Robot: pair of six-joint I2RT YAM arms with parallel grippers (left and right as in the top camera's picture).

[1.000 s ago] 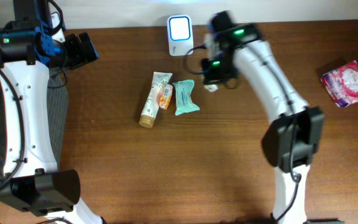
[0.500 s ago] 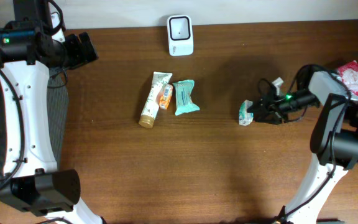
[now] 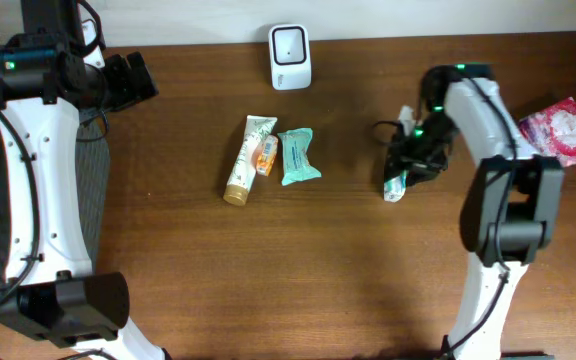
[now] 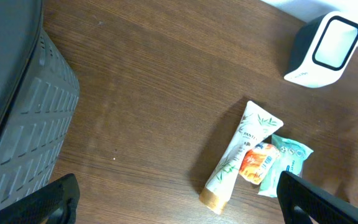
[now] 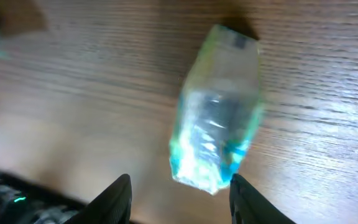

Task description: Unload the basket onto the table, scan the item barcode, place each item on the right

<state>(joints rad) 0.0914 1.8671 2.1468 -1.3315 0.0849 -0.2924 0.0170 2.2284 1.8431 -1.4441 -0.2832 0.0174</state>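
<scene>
one scanner (image 3: pixel 289 57), one tube (image 3: pixel 244 160), one sachet (image 3: pixel 265 155), two teal packets (image 3: pixel 298 157) (image 3: pixel 396 183), one pink pack (image 3: pixel 562 133), one basket (image 4: pixel 23 124).

Cream tube (image 3: pixel 243 160), gold cap, lying on wooden table (image 3: pixel 268 280). Small orange tube (image 3: pixel 265 155) touching its right side. Teal pack (image 3: pixel 297 157) just beside. Pink patterned packet (image 3: pixel 562 133) far right. Grey ribbed basket (image 4: pixel 17 124) at left edge.

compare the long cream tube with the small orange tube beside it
The cream tube is much longer than the orange tube. The cream tube is pale with a tan cap at its near end; the orange tube is bright orange. Both lie flat, side by side.
</scene>
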